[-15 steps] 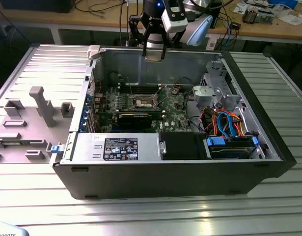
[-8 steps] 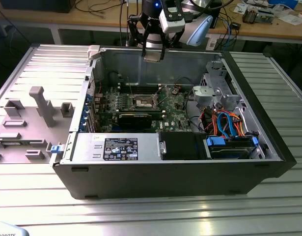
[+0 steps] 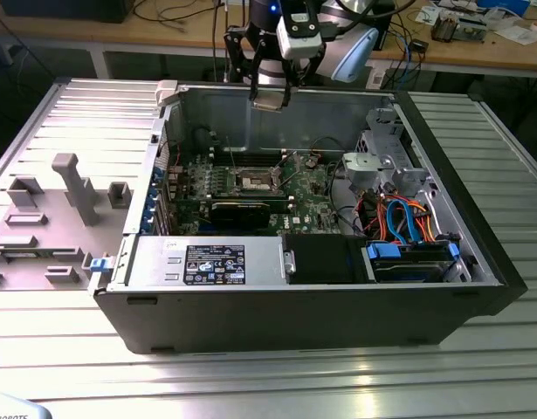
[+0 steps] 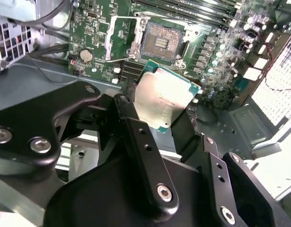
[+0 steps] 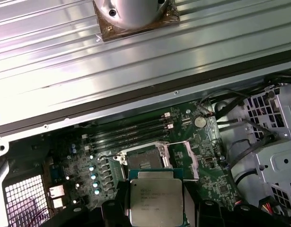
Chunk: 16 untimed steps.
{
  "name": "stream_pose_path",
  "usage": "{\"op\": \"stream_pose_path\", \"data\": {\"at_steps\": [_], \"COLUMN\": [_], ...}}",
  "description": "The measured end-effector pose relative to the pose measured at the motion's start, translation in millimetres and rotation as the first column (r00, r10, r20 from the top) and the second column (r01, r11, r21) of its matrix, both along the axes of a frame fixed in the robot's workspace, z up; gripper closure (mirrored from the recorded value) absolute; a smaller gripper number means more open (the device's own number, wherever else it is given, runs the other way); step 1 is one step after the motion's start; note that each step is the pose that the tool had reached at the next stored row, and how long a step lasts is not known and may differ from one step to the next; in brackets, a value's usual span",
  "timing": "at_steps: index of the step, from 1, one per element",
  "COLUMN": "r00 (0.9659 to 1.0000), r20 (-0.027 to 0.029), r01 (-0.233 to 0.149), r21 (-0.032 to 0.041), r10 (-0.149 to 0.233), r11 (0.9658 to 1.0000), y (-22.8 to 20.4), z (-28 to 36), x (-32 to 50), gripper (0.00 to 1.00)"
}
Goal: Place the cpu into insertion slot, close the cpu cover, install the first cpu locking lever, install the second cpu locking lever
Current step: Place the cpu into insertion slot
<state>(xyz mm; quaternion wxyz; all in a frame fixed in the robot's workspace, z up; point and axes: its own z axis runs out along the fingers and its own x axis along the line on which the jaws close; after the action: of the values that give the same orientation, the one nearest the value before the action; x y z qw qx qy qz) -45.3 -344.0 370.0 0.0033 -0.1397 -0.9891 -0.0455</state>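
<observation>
cpu: small flat square with a dull silver top, clamped by two opposite edges between the black fingers of the gripper. looks light, thin and stiff. probably smooth enough on the metal lid to slip, and likely delicate on the underside and at the corners, so best taken by the edges only, as here, with a gentle squeeze. hangs in the air near the back wall of the open computer case, well above the green motherboard, not yet in the insertion slot.

across the exterior view from its left: first a grey fixture plate with blocks, lying on the ribbed table beside the case. then the power supply along the near wall. then the insertion slot amid the board, dark centre bare, with the gripper high above it and toward the far wall. last, the drive cage and the orange and blue cables at the exterior view's right.

in both wrist views, sits between the fingers with the insertion slot open beyond it. cpu cover swung open off the slot. fingers kept apart only by the chip's own width, tight on its sides, touching nothing else.
</observation>
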Motion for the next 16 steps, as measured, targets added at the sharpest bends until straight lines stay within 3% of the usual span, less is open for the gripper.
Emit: {"op": "stream_pose_path", "data": {"at_steps": [4,7,10,11,16], "r00": [0.9988,0.9946,0.9887,0.9854,0.9745], "r20": [0.0,0.0,0.0,0.0,0.0], "r01": [0.049,0.104,0.15,0.171,0.224], "r21": [0.0001,0.0001,0.0001,0.0001,0.0002], "r10": [-0.049,-0.104,-0.15,-0.171,-0.224], "r11": [0.9988,0.9946,0.9887,0.9854,0.9745], "y": [0.0,0.0,0.0,0.0,0.0], "z": [-0.4,-0.9,-1.2,-1.4,-1.8], "x": [0.0,0.0,0.0,0.0,-0.3], "gripper": [0.46,0.46,0.46,0.46,0.46]}}
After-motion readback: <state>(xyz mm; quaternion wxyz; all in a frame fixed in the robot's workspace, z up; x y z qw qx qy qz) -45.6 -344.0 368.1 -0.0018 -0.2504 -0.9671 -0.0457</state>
